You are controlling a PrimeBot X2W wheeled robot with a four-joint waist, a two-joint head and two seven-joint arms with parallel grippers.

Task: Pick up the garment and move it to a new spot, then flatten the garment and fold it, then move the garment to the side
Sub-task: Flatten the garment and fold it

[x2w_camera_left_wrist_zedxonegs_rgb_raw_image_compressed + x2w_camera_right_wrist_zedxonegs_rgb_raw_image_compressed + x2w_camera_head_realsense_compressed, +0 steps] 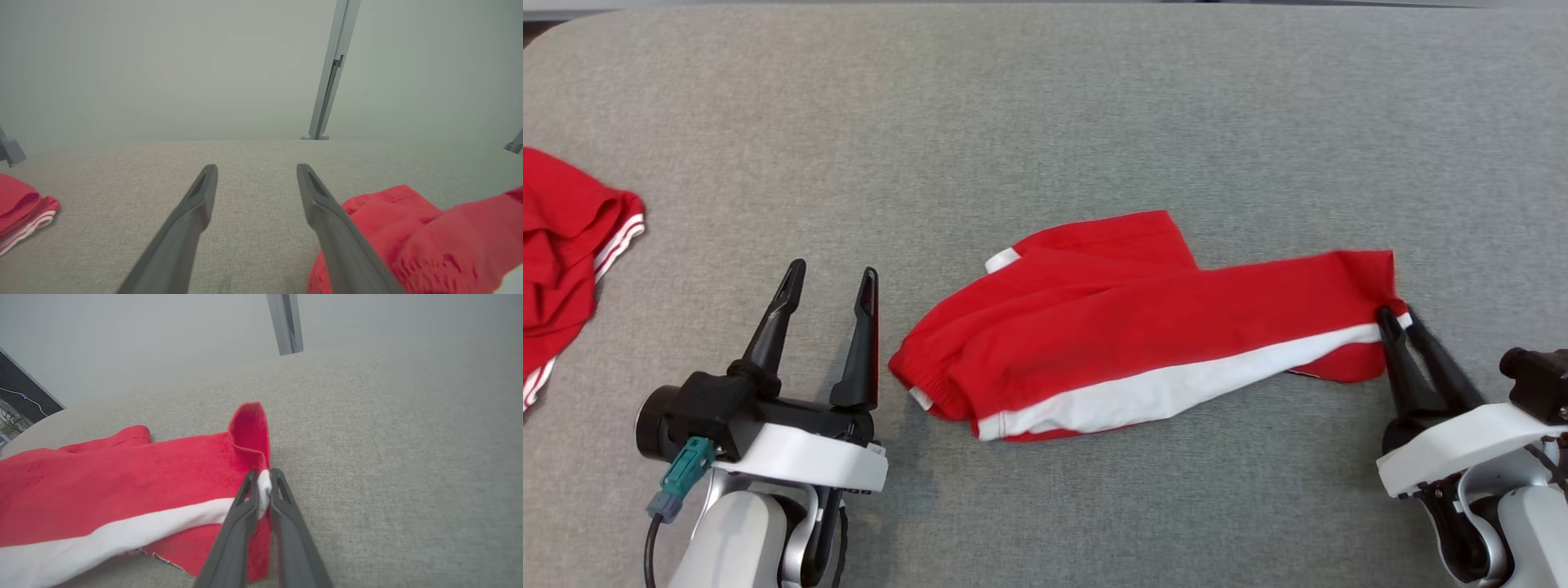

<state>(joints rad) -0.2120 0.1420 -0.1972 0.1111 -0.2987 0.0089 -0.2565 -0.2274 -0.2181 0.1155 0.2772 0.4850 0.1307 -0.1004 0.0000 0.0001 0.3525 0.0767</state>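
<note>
Right gripper [1398,314] pinched on one end of the red garment [1143,327]; left gripper [833,269] wide open and empty.

The garment lies rumpled lengthwise on the grey table [1045,122], right of centre, white stripe up. The right gripper's fingers are closed tight on its right-hand end, just where the stripe finishes. The left gripper sits just beside the gathered left end, touching nothing. The cloth looks soft, light and limp (likely to sag and trail rather than lift in one piece), so a second hold on that gathered left hem would probably keep it spread. Another red cloth [564,245] lies well apart at the table's left edge.
</note>
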